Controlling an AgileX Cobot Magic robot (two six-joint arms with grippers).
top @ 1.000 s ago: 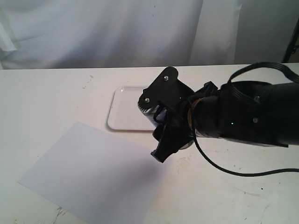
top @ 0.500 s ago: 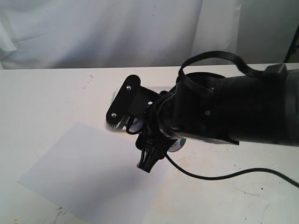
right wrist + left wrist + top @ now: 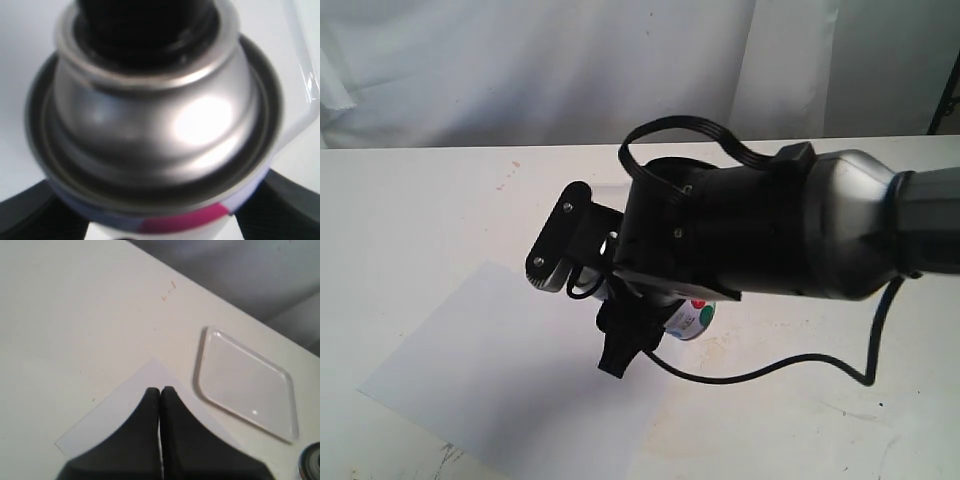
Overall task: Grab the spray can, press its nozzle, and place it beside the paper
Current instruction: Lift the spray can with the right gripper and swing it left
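My right gripper [image 3: 157,222] is shut on the spray can [image 3: 160,125], with a dark finger on each side of its label. The can's silver dome fills the right wrist view, and the black nozzle [image 3: 145,20] is cut off by the frame edge. In the exterior view the can [image 3: 692,320] shows coloured dots under the big black right arm, at the paper's right edge. The paper [image 3: 490,370] lies flat at the front left. My left gripper [image 3: 160,390] is shut on nothing and hangs off to the side of the paper [image 3: 107,417]. It does not show in the exterior view.
A white rimmed tray [image 3: 201,372] lies behind and to the right of the paper, and the right arm hides it in the exterior view. Its rim [image 3: 305,75] passes behind the can. A cable [image 3: 770,370] loops under the arm. White curtains hang behind the table.
The right arm has swung left and forward with the can, from beside the tray to the paper's right edge. Its wrist now covers the tray.
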